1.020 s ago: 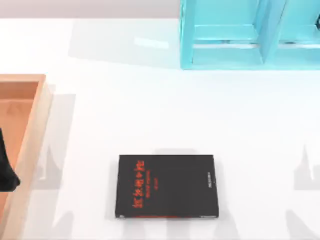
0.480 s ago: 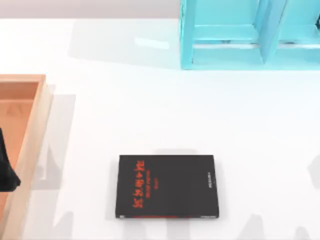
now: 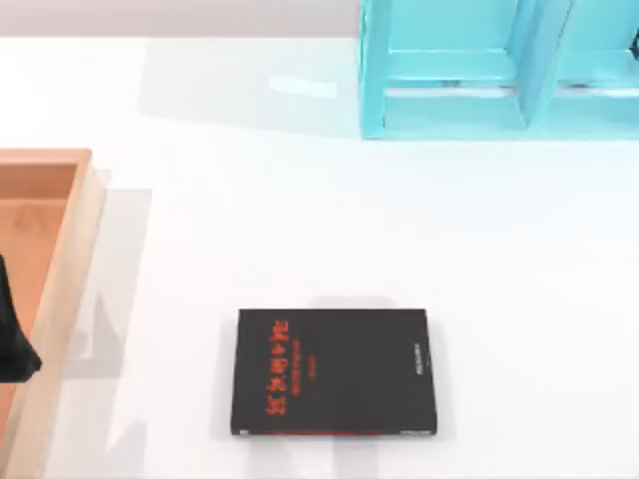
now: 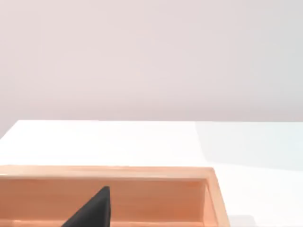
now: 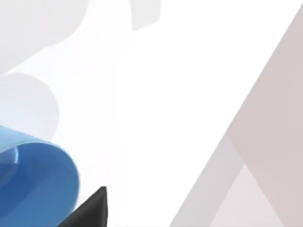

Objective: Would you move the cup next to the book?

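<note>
A dark fingertip of the right tool (image 5: 87, 208) juts into the right wrist view, with the small plain blue cylindrical cup (image 5: 35, 182) close beside it on the white worktop (image 5: 156, 118). Whether that tool is spread or closed, or has any hold on the cup, cannot be told, since just one fingertip edge is visible and contact with the cup wall is not resolved.

The relation that matters is this: the cup lies just beside the right tool, so the right arm is judged much the nearer of the two and the natural one to carry it. The cup's open rim appears turned partly toward the wrist camera; whether it stands upright or leans cannot be settled.

The left tool (image 4: 92, 210) sits parked over the shallow light-wood tray (image 3: 70, 259) at the worktop's left edge, its black body (image 3: 12, 344) visible from above; its opening cannot be read either.

The flat black rectangular book with red-orange lettering (image 3: 334, 371) lies near the front of the worktop, slightly left of centre, its long axis running left to right. Bare worktop to the book's right offers the likely set-down spot. A large turquoise shelf unit (image 3: 449, 70) stands along the far edge, well apart from the book.
</note>
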Controlling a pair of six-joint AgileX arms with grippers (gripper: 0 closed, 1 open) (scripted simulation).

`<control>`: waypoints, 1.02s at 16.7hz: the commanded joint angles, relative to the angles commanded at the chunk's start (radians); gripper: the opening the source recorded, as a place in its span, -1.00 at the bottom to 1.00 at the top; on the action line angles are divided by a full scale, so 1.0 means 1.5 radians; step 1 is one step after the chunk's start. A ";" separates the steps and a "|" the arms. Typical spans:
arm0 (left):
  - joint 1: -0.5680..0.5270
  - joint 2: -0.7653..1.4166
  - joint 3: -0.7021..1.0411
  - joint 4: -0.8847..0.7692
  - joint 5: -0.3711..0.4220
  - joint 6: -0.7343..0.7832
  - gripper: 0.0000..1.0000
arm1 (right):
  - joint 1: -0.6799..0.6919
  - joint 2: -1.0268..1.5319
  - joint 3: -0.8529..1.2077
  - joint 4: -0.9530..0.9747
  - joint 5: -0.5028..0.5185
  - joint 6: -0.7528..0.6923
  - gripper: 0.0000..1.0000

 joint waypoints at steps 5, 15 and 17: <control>0.000 0.000 0.000 0.000 0.000 0.000 1.00 | -0.100 0.188 0.089 -0.200 -0.022 -0.368 1.00; 0.000 0.000 0.000 0.000 0.000 0.000 1.00 | -0.218 0.356 0.209 -0.346 -0.113 -0.638 1.00; 0.000 0.000 0.000 0.000 0.000 0.000 1.00 | -0.218 0.356 0.209 -0.346 -0.113 -0.638 1.00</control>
